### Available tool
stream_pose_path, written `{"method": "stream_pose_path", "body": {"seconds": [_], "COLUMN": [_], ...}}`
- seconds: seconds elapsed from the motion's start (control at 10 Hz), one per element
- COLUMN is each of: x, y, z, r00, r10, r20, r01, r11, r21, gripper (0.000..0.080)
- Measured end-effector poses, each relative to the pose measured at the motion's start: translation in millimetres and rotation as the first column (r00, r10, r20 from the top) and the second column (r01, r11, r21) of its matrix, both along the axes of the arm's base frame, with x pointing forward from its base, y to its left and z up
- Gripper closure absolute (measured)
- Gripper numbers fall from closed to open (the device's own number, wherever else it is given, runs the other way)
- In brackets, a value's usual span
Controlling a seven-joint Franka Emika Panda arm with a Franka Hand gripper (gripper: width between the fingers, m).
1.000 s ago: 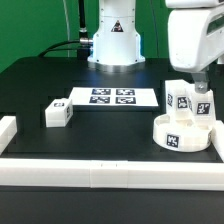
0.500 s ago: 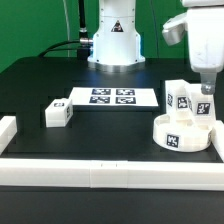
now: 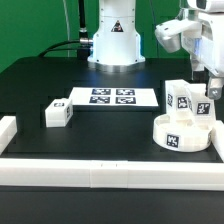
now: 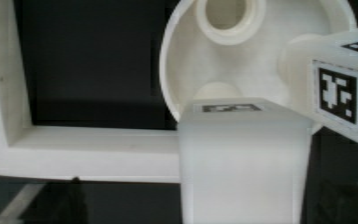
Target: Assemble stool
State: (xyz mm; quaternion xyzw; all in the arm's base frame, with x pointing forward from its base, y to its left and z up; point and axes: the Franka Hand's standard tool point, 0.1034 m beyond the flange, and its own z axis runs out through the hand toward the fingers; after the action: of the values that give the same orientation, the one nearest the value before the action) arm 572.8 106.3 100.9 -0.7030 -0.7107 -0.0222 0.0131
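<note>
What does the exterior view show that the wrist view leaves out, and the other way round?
Only the exterior view: the arm's base, the marker board and a loose leg lying apart on the table, toward the exterior view's left.
Only the wrist view: a close look at the hole through the seat, and one leg's blank end face.
Both: the round seat, two tagged legs standing at it, and the white border rail.
</note>
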Motion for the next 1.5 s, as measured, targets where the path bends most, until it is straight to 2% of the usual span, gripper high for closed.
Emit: {"method": "stream_pose_path", "body": {"seconds": [0.2,0.3,0.4,0.5,0.6,1.1,1.5], "x": [-2.7,-4.0,-4.9,-5.2,-5.1,-3.4,-3.8], "y": [-1.3,-1.9,-2.0,-2.0,-2.0,-2.2,-2.6], "z": [-5.5,-8.9,-10.9,-11.6,-11.5,-9.7,-11.8], "r00": [1.0,1.0,1.0,1.0,1.0,0.995,0.919], "r10": [-0.002,-0.005,-0.006,-0.006,-0.007,-0.091,-0.391], "r20": [-0.01,-0.016,-0.02,-0.021,-0.021,-0.029,-0.05], "r01": [0.002,0.005,0.006,0.006,0.007,0.091,0.391], "r11": [1.0,1.0,1.0,1.0,1.0,0.996,0.92], "r21": [0.0,0.0,0.0,0.0,0.0,-0.002,-0.01], "gripper": [0.0151,0.0275,0.0275,0.0408,0.0462,0.0462,0.0462]}}
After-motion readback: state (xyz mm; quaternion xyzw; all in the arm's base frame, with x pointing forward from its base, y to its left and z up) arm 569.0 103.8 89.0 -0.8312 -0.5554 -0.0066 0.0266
